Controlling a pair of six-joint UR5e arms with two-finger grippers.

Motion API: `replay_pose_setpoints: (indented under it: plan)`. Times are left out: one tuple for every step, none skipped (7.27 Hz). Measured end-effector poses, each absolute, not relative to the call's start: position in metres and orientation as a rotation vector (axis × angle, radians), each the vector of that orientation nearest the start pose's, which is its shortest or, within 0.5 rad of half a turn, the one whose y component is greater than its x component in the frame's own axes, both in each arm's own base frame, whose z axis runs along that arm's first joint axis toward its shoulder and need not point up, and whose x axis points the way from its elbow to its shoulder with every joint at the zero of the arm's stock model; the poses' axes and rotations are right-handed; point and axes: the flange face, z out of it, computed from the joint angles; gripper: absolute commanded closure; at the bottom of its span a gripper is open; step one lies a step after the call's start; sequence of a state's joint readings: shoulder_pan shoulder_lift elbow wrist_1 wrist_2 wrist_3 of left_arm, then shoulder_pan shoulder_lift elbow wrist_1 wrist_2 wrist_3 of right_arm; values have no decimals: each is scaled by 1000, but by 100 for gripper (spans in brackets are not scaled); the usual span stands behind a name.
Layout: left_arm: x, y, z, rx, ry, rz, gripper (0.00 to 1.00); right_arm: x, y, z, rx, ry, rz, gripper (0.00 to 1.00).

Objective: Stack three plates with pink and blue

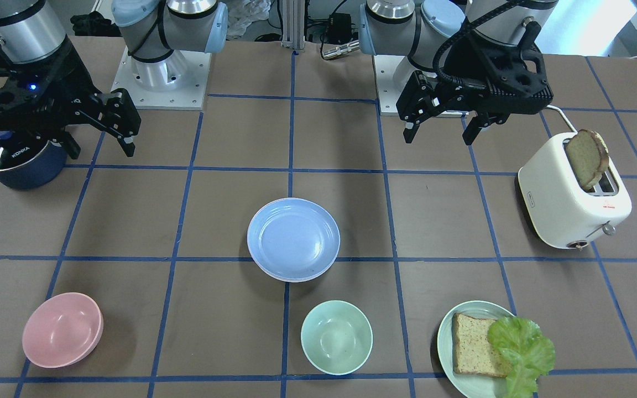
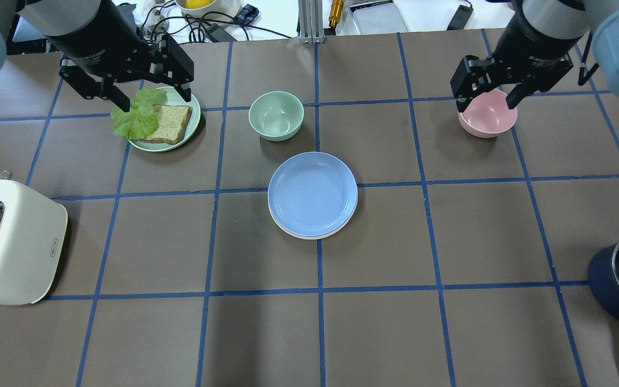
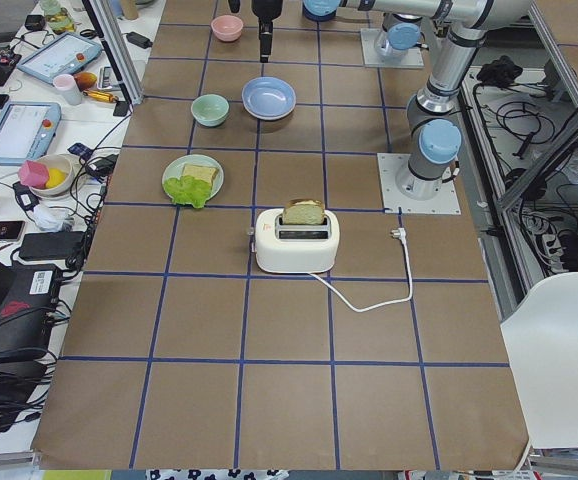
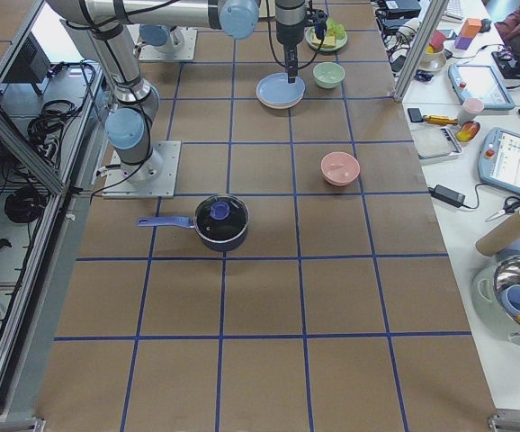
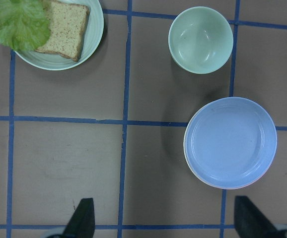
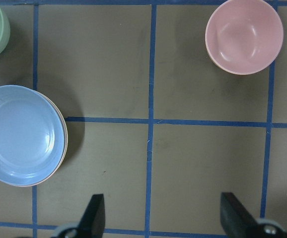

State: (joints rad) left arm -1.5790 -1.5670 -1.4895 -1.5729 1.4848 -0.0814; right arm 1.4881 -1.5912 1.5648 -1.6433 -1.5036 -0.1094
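The blue plate (image 2: 312, 193) tops the stack in the middle of the surface (image 2: 449, 242), with paler rims peeking out beneath it, so stacking looks done. The left gripper (image 1: 440, 135) and right gripper (image 1: 100, 149) hang high, jaws spread, holding nothing. A low sweep across could clip the slightly offset plates and slide them apart.

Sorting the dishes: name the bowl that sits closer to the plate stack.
The mint bowl, right beside the stack; the pink bowl sits much farther off.
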Motion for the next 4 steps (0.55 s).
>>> replay_pose_setpoints:
  plan:
    - [-145,-492,528,-113,3218,-77,0,100,-503,522,-43,3078,-154,17]
    - [-144,-491,527,-111,3207,-56,0,105,-502,532,-39,3076,-144,17]
    - [-144,-490,527,-110,3202,-52,0,116,-501,536,-31,3075,-138,18]
    - [-144,-489,527,-109,3203,-50,0,128,-501,536,-34,3073,-132,18]
